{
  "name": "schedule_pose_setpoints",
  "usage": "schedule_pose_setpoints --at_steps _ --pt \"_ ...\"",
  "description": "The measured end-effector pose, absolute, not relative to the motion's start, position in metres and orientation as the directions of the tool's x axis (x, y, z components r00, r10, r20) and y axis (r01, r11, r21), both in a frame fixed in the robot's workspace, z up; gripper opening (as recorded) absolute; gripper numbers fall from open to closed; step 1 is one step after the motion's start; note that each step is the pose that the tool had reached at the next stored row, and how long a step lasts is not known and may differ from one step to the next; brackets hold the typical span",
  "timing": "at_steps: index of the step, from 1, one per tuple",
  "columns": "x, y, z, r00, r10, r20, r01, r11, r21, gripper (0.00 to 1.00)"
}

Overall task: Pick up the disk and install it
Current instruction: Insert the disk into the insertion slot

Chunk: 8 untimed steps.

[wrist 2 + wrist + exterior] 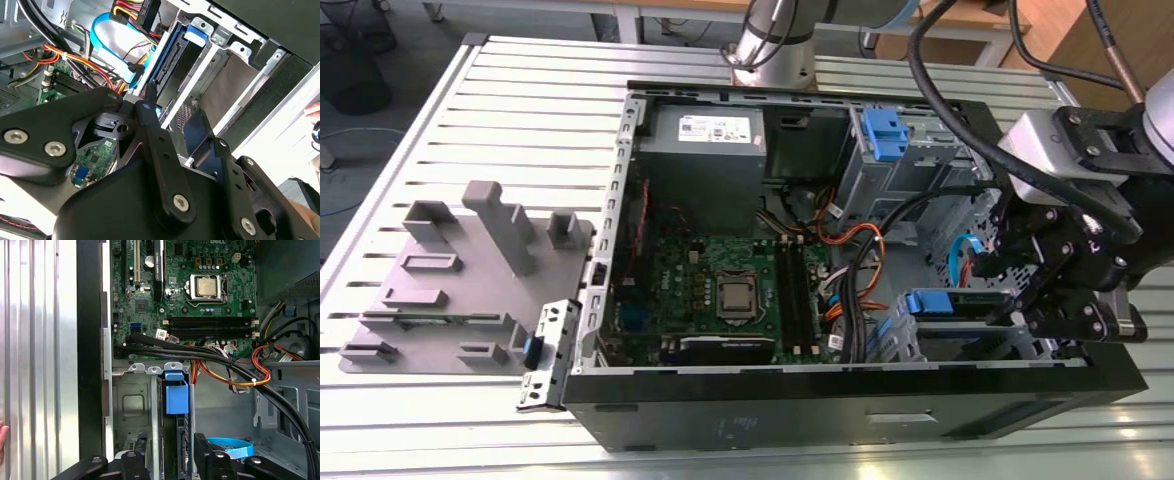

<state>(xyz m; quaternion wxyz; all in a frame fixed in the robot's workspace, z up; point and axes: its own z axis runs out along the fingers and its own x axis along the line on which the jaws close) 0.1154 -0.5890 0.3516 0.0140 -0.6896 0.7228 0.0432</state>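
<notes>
several cables run close by the disk in its cage; pincer at it, part open

A: Tally, exterior view?
B: One open computer case. Inside it, one motherboard and one power-supply box, upper middle.
A: Blue parts?
B: Several, including a blue tab upper right, a second blue tab lower right.
A: Outside the case?
B: One grey holder block at the exterior view's left. One gripper at its right.
</notes>
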Motion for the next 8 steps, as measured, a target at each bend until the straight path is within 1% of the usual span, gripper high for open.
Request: schedule_pose_setpoints --at_steps 8 --pt "0.1153 -0.5890 0.3540 -0.049 -0.996 -0.080 -0.998 0.045 0.043 0.49"
